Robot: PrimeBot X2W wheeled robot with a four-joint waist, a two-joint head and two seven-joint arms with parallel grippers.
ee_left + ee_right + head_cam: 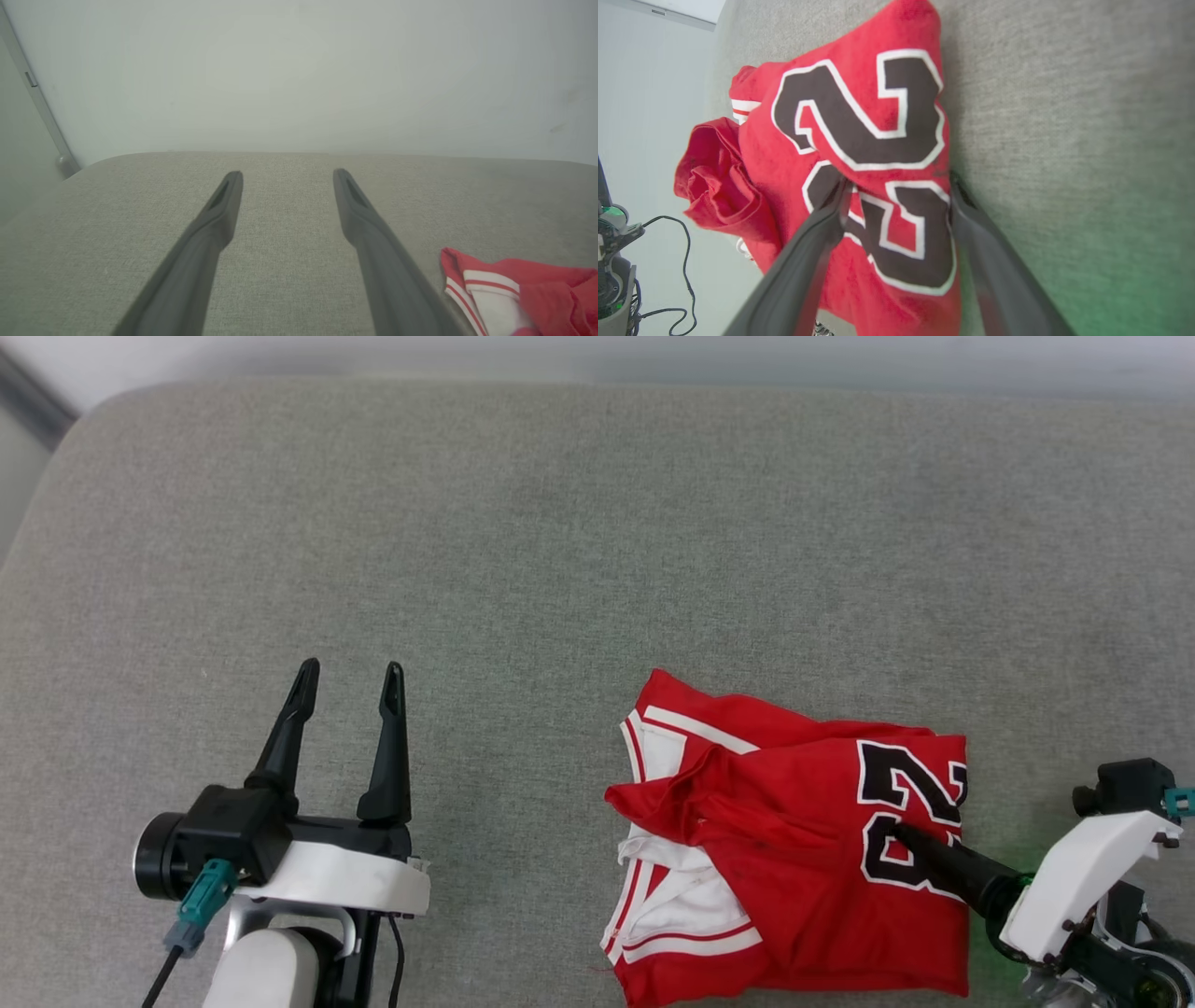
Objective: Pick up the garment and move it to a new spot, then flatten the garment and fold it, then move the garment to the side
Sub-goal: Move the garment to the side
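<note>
Right wrist view: right pincer spread wide, its fingers straddling the garment's numbered edge.
Left pincer: spread, empty.

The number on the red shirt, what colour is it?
The large number on the bright red fabric T-shirt is black, outlined white; clearest in the right wrist view.

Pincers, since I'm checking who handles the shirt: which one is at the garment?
The right pincer: its open fingers straddle the numbered edge of the garment, while the left pincer stands open over bare cushion, apart from it.
</note>
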